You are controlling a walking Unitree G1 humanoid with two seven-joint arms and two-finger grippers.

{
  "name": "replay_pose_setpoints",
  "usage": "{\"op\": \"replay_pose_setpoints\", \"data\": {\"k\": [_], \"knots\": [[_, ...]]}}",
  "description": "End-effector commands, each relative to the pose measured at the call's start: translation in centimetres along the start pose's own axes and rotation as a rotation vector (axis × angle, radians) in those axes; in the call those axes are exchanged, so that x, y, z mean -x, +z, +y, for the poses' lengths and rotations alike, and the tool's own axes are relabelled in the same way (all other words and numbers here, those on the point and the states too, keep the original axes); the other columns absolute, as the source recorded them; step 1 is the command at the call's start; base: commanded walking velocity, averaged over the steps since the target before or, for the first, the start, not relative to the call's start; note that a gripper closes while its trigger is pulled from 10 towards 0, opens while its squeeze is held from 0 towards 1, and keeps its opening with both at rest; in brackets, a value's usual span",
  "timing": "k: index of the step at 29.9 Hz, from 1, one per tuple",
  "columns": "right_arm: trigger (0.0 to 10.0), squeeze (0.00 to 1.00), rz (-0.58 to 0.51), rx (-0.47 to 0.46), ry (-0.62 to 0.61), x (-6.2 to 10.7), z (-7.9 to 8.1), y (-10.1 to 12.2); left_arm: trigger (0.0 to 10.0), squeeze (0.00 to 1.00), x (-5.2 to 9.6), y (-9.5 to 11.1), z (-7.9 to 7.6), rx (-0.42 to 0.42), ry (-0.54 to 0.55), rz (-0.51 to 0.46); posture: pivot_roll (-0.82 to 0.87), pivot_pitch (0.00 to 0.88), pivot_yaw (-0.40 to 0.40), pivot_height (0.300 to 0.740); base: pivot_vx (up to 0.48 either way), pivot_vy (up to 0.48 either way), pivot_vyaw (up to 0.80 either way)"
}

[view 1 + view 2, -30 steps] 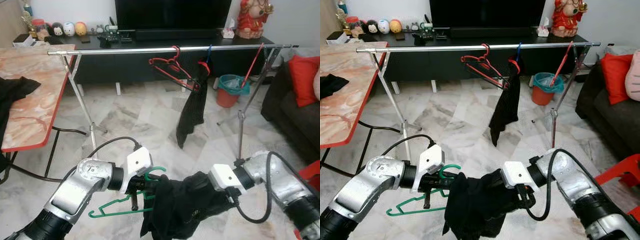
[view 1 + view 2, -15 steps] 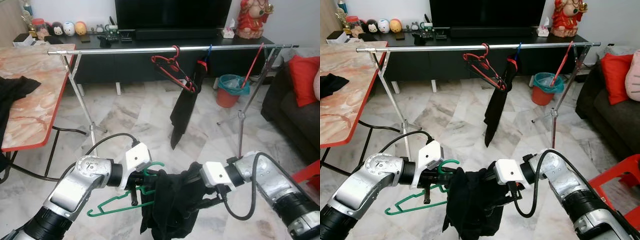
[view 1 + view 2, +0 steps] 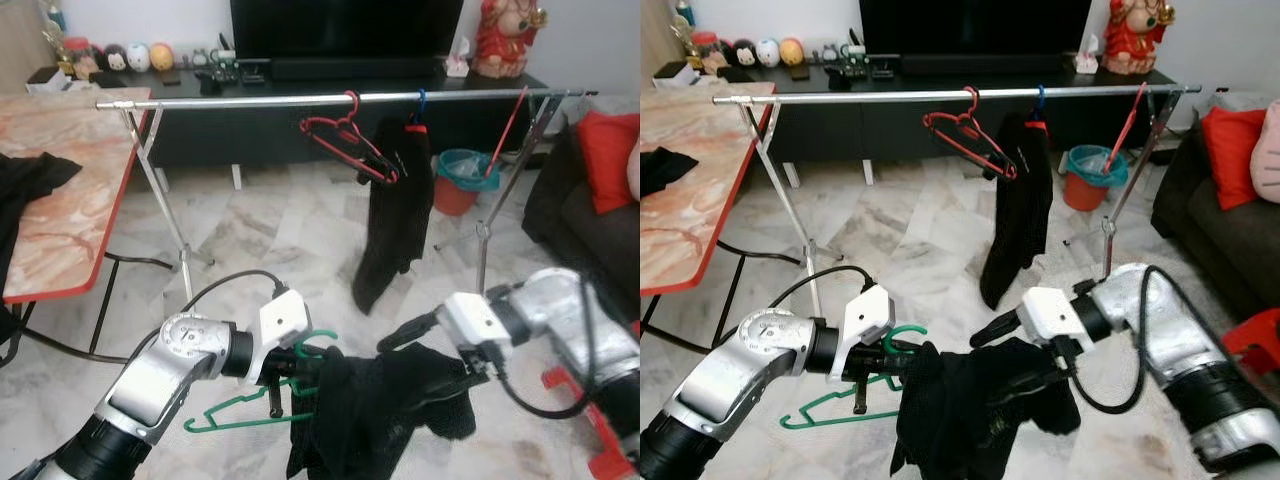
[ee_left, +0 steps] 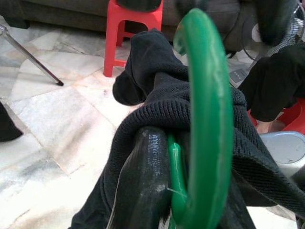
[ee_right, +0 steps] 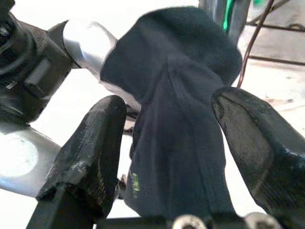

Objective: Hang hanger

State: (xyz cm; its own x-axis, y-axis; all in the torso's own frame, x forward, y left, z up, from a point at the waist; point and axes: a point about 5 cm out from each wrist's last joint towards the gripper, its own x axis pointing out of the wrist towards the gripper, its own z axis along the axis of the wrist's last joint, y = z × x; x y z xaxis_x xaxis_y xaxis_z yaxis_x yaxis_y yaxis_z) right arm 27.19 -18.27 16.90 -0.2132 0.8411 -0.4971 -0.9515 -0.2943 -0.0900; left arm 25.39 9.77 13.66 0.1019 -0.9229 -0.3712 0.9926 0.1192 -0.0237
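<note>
A green hanger [image 3: 240, 415] hangs low over the floor with a black garment [image 3: 370, 410] draped over it. My left gripper [image 3: 285, 375] is shut on the hanger just below its hook [image 4: 205, 119], and the cloth bunches around its finger [image 4: 143, 181]. My right gripper [image 3: 425, 350] is at the garment's right side. Its fingers [image 5: 90, 148] stand wide apart, open, with the black cloth [image 5: 176, 119] lying between them, not pinched. The silver rail [image 3: 250, 100] crosses behind, carrying red hangers [image 3: 345, 140] and a hanging black garment [image 3: 395, 220].
A marble-patterned table [image 3: 60, 200] with a red edge stands at the left, dark cloth on it. Rack legs [image 3: 165, 200] slope to the floor. A red bin [image 3: 460, 180], a dark sofa [image 3: 590, 220] and a red stool [image 3: 600, 440] are on the right.
My right gripper has drawn back to the right and up, spreading the black garment that way. The garment hanging on the rail has swung. My left gripper keeps its hold.
</note>
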Motion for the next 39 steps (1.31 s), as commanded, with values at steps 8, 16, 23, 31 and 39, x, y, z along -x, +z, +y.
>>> {"op": "replay_pose_setpoints", "data": {"k": [8,16,23,31,39], "knots": [[10.0,0.0,0.097,0.047,-0.082,-0.7,-1.2,-1.4,10.0,0.0,-0.4,0.7,-0.3,-0.035,-0.03,-0.03,0.0,0.0,-0.071,0.728,0.0,0.0,0.0],[10.0,0.0,0.06,0.046,-0.082,-2.3,-1.4,-1.6,10.0,0.0,-0.3,0.8,-0.4,-0.034,-0.028,-0.032,0.01,0.0,-0.073,0.728,0.0,0.0,0.0],[10.0,0.0,0.044,0.036,-0.056,-2.7,-1.2,-2.3,10.0,0.0,-0.2,0.6,-0.3,-0.03,-0.019,-0.03,0.01,0.0,-0.077,0.728,0.0,0.0,0.0],[10.0,0.0,0.118,0.009,-0.071,-3.8,-1.5,-3.9,10.0,0.0,-0.3,0.8,-0.3,-0.033,-0.018,-0.035,0.01,0.0,-0.079,0.728,0.0,0.0,0.0],[10.0,0.0,0.111,0.015,-0.155,-4.7,-2.6,-4.3,10.0,0.0,-0.3,0.8,-0.4,-0.03,-0.016,-0.036,0.02,0.0,-0.081,0.728,0.0,0.0,0.0]]}}
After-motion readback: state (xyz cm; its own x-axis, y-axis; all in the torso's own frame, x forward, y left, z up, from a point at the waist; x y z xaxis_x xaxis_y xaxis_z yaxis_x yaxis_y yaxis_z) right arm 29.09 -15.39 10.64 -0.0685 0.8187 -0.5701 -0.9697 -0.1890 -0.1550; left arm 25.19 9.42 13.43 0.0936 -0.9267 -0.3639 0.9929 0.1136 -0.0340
